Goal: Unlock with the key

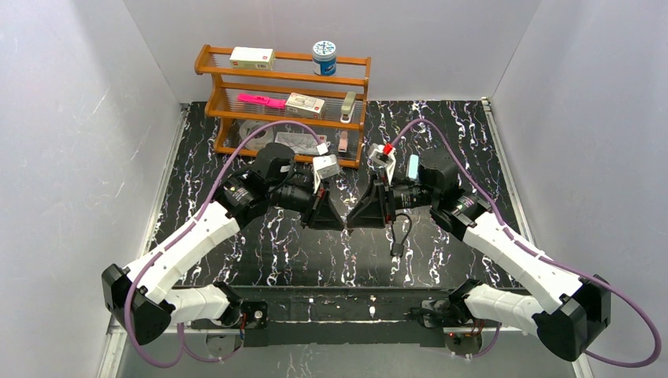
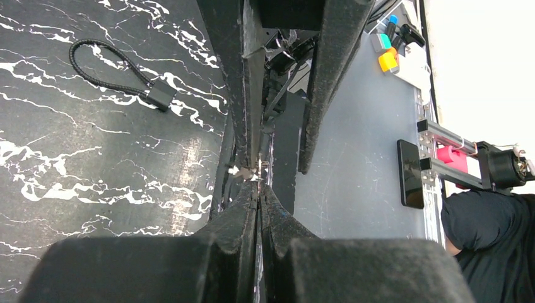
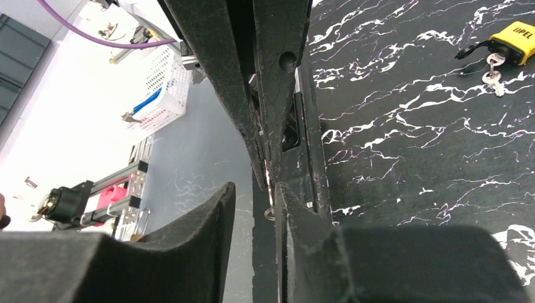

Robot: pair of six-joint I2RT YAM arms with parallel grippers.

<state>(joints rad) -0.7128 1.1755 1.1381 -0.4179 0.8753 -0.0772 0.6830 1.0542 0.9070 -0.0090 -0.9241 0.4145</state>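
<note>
My left gripper [image 1: 335,216] and right gripper [image 1: 358,214] meet tip to tip above the middle of the black marbled table. In the left wrist view the left gripper [image 2: 259,184] is pinched shut on a thin metal key [image 2: 252,170]. In the right wrist view the right gripper [image 3: 255,189] is open, and the key's small ring [image 3: 270,213] hangs against its right finger. A black cable lock [image 1: 399,236] lies on the table just below the right gripper and also shows in the left wrist view [image 2: 158,95]. A yellow padlock [image 3: 514,41] with spare keys [image 3: 492,72] lies farther off; it is hidden in the top view.
A wooden three-tier rack [image 1: 283,102] with small boxes and a blue tin stands at the back of the table. A light blue tube [image 1: 413,165] is next to the right wrist. White walls close in both sides.
</note>
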